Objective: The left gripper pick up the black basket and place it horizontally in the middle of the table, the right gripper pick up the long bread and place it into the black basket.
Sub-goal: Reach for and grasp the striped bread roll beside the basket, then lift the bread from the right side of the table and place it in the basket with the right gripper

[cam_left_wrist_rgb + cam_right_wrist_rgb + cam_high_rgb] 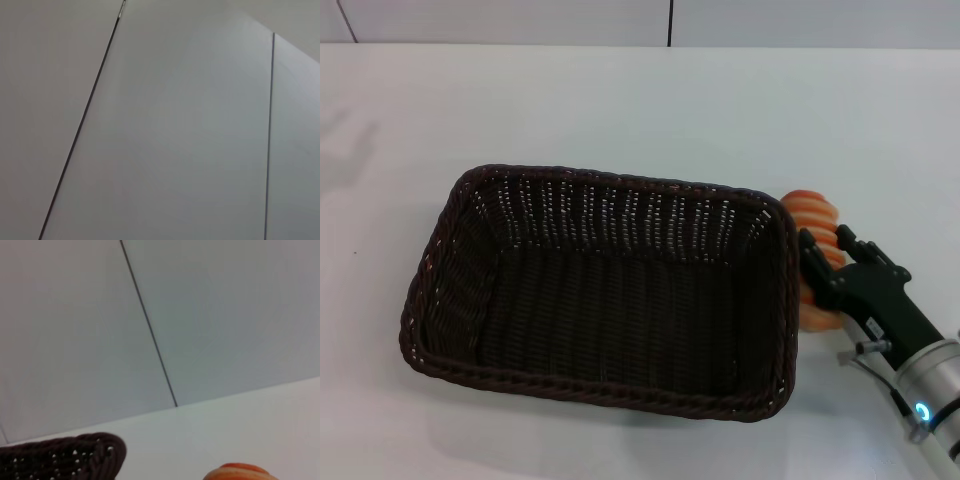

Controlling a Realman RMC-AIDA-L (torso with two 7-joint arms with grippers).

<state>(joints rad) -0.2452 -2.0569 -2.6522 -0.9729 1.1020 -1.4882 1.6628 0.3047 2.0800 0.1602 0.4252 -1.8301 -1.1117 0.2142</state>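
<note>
The black basket (600, 285) lies lengthwise across the middle of the white table (640, 100), open side up and empty. Its braided corner also shows in the right wrist view (75, 457). The long bread (812, 208), with orange and cream ridges, lies on the table right against the basket's right side. Its top shows in the right wrist view (240, 472). My right gripper (825, 245) comes in from the lower right and sits over the middle of the bread, covering part of it. My left gripper is out of view; the left wrist view shows only wall panels.
A grey wall with a dark seam (670, 22) runs behind the table's far edge. Bare tabletop lies behind and to the left of the basket.
</note>
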